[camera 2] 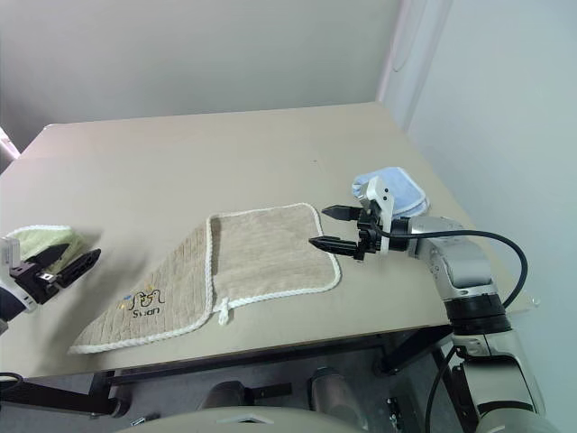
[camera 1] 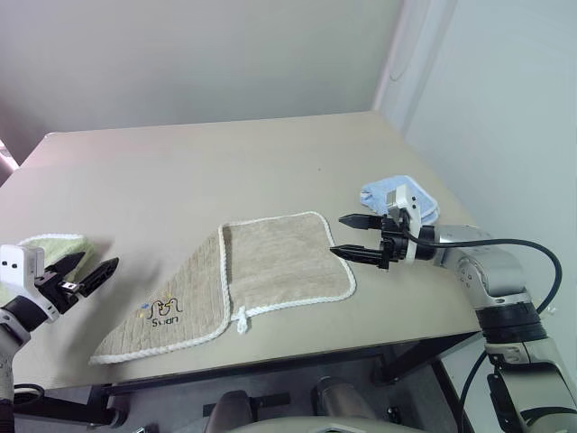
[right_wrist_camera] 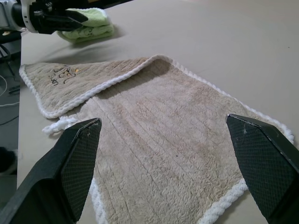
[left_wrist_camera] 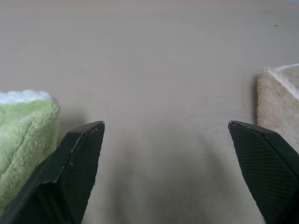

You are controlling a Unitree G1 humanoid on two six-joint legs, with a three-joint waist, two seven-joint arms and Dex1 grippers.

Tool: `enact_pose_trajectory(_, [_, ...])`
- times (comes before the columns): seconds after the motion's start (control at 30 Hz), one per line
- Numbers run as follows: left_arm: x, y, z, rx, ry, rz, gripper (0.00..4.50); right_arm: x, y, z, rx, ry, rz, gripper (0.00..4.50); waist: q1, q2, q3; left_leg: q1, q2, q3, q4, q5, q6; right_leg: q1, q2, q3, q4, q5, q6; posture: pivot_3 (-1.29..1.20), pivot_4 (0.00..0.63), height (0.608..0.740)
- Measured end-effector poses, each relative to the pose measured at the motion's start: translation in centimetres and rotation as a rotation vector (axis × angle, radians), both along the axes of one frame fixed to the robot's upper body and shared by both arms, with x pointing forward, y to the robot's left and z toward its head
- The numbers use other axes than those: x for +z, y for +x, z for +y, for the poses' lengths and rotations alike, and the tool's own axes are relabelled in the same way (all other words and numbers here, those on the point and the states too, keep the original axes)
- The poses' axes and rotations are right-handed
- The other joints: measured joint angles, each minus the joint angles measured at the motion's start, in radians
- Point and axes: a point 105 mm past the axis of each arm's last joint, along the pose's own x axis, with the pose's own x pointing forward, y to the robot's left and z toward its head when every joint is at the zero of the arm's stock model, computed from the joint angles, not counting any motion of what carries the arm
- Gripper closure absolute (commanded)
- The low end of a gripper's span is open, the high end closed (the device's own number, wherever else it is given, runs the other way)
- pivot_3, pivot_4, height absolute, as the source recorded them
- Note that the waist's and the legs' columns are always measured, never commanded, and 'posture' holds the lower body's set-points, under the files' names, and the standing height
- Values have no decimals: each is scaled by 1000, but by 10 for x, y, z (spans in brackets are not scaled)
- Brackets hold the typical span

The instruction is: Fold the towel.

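Towel is seen lying on the table, close to the near edge, in the left eye view. It is folded partly: a tan square piece lies flat on the right, and a pointed piece with the little logo sticks out to the near left. A white cord edge runs all around it, and a small white loop hangs at the near side. The right gripper is held just beside the towel's right edge, pointing left, with its two black fingers spread apart and nothing between them. The left gripper is seen at the left, well apart from the towel, with fingers spread too and nothing held. A green cloth lies right beside it. A light blue cloth lies on the table behind the right gripper.

In the left wrist view, the two black fingers are seen wide apart over bare table. The green cloth is at one side and a bit of the towel at the other.

In the right wrist view, the towel is seen spread out between the wide-apart fingers. The logo is seen on the far pointed piece. The left gripper is seen past it, in front of the green cloth.
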Motion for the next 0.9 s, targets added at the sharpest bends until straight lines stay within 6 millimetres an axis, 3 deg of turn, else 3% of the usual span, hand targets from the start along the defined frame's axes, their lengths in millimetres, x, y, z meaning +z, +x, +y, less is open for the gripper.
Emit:
enact_pose_trajectory(0.33, [3,2,-1,2,-1,-11,15,-2,4,11,-4,45,10,0,0,0,0,0,0,0,0,0,0,0,0,0,0,0,0,0,0,740])
enact_pose_trajectory(0.53, [11,4,-7,-24,6,-40,15,-4,14,7,-61,38,20,0,0,0,0,0,0,0,0,0,0,0,0,0,0,0,0,0,0,740])
enact_pose_trajectory(0.77, [3,8,-22,-47,-25,-49,15,-8,34,-3,-170,-15,23,0,0,0,0,0,0,0,0,0,0,0,0,0,0,0,0,0,0,740])
enact_pose_trajectory(0.9, [2,9,-26,-61,-25,-53,15,-20,65,-4,-341,-88,46,0,-9,0,0,1,0,0,0,0,0,0,1,0,1,1,-1,0,0,740])
